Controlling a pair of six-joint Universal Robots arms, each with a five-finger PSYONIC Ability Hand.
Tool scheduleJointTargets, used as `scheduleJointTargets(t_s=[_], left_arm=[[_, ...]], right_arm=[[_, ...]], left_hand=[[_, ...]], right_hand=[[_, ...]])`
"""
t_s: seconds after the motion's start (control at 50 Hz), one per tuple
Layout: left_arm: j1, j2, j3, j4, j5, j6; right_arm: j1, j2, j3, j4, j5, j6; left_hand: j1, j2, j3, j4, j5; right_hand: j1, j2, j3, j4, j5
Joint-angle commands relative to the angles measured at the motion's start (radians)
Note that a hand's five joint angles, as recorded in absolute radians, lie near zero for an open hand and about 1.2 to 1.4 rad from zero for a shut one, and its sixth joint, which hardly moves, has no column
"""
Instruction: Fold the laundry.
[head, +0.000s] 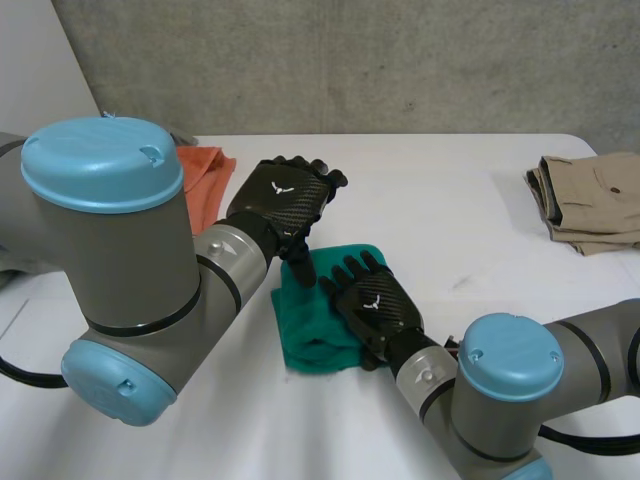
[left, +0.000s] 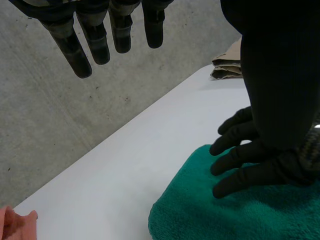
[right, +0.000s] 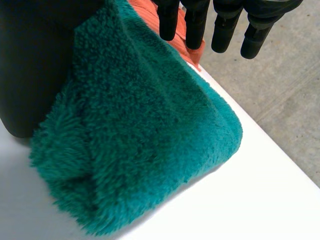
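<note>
Head view: a green towel (head: 305, 330) lies folded on the white bench (head: 450, 200), about midway between the left and right edges and toward the near edge. The right hand (head: 378, 305) lies palm down on the towel's right half, its fingers straight and spread toward the far edge, gripping nothing. The left hand (head: 280, 195) is just past the towel's far left corner, fingers straight and relaxed, wide and holding nothing. Its thumb points down at the towel close to the right hand's fingertips, and I cannot tell whether it touches the pile. An orange cloth (head: 205, 175) sits crumpled near the far left corner of the bench, partly behind the left arm. A khaki garment (head: 590, 200) lies folded by the right edge, well apart from the towel. Left wrist view: that hand's fingers (left: 100, 42) hang straight above bare bench, with the right hand (left: 260, 160) lying flat on the towel (left: 200, 220) beyond the thumb and the khaki garment (left: 230, 62) further off. Right wrist view: the right hand's fingers (right: 195, 25) reach straight over the towel (right: 150, 125), whose doubled layers bulge at the fold, and the orange cloth (right: 182, 47) shows just past the fingertips.
</note>
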Motion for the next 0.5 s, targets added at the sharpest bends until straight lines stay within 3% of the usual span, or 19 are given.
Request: scheduleJointTargets(t_s=[0.02,0.16,0.22,0.24,0.28,0.5], left_arm=[[0.002,0.001,-0.006,0.000,0.000,-0.001],[0.006,0.001,-0.014,0.015,0.002,-0.001],[0.009,0.002,-0.017,0.018,0.003,-0.001],[0.009,0.001,-0.017,0.018,0.003,-0.001],[0.015,0.002,-0.017,0.020,0.003,-0.001],[0.011,0.010,0.052,0.035,0.009,0.001]], right_arm=[[0.000,0.041,-0.066,0.000,0.002,0.004],[0.002,0.087,-0.133,0.001,-0.002,0.005],[0.002,0.115,-0.166,0.006,-0.002,0.005],[0.002,0.124,-0.184,0.012,-0.002,0.007],[-0.001,0.122,-0.192,0.012,0.003,0.008],[-0.145,-0.004,-0.288,0.017,-0.012,0.038]], left_hand=[[0.003,-0.007,-0.011,-0.009,-0.026],[0.003,-0.007,-0.011,-0.009,-0.026],[0.003,-0.007,-0.011,-0.009,-0.026],[0.003,-0.007,-0.011,-0.009,-0.026],[0.003,-0.007,-0.011,-0.009,-0.026],[-0.002,-0.012,-0.017,-0.015,-0.032]], right_hand=[[0.130,0.141,0.151,0.149,0.144],[0.251,0.261,0.271,0.269,0.264],[0.543,0.554,0.564,0.562,0.557],[0.853,0.863,0.873,0.871,0.866],[1.136,1.146,1.157,1.155,1.150],[1.166,1.176,1.187,1.185,1.179]])
